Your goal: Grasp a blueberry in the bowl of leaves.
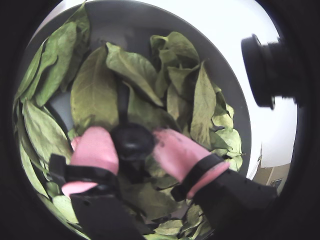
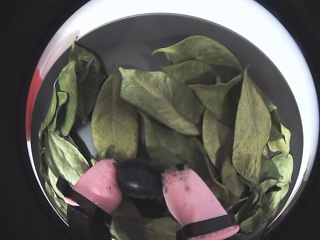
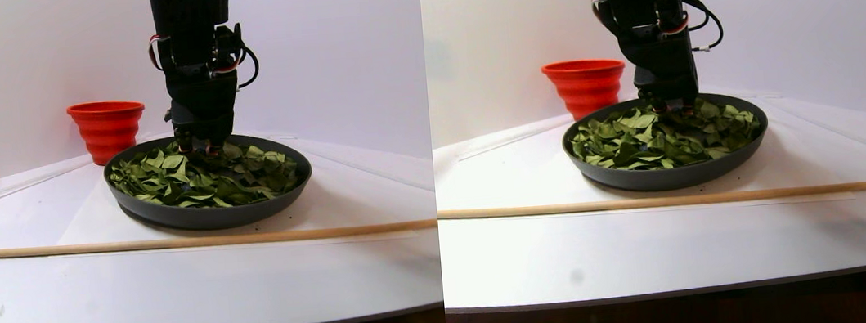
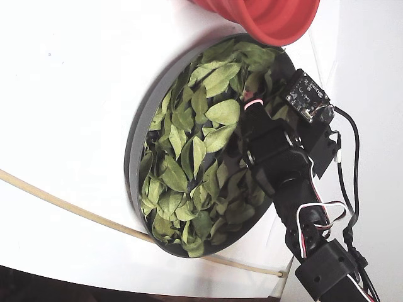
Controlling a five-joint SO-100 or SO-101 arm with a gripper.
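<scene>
Between the two pink fingertips (image 1: 95, 147) of the gripper (image 1: 131, 146) sat a dark, round blueberry (image 1: 132, 141), and both pads pressed against its sides in both wrist views, so the gripper (image 2: 141, 181) was closed on the blueberry (image 2: 139, 178). The berry lay low in a wrist view, toward six o'clock of the frame, resting among the leaves (image 1: 125, 95) rather than lifted clear of them; how far it stood above the bowl floor could not be told. Green oval leaves (image 2: 175, 105) with pale midribs fanned out from the berry toward twelve and three o'clock, overlapping one another and covering most of the dark-grey bowl (image 2: 130, 37). A bare patch of bowl (image 1: 125, 17) wall showed at twelve o'clock in a wrist view.

From the stereo pair view the arm came straight down into the bowl (image 3: 207, 214), its gripper (image 3: 198, 149) buried at the far rim among the leaves (image 3: 205, 179), with the fingers too small to read. A red ribbed cup (image 3: 106, 130) stood behind the bowl at about ten o'clock, just apart from it. A thin wooden rod (image 3: 160, 243) lay across the white table (image 3: 165, 297) in front of the bowl.

From the fixed view the arm entered from five o'clock, and a pink fingertip (image 4: 252, 104) showed at the bowl's (image 4: 135, 151) leaf bed (image 4: 182, 163) near the red cup (image 4: 271, 19).
</scene>
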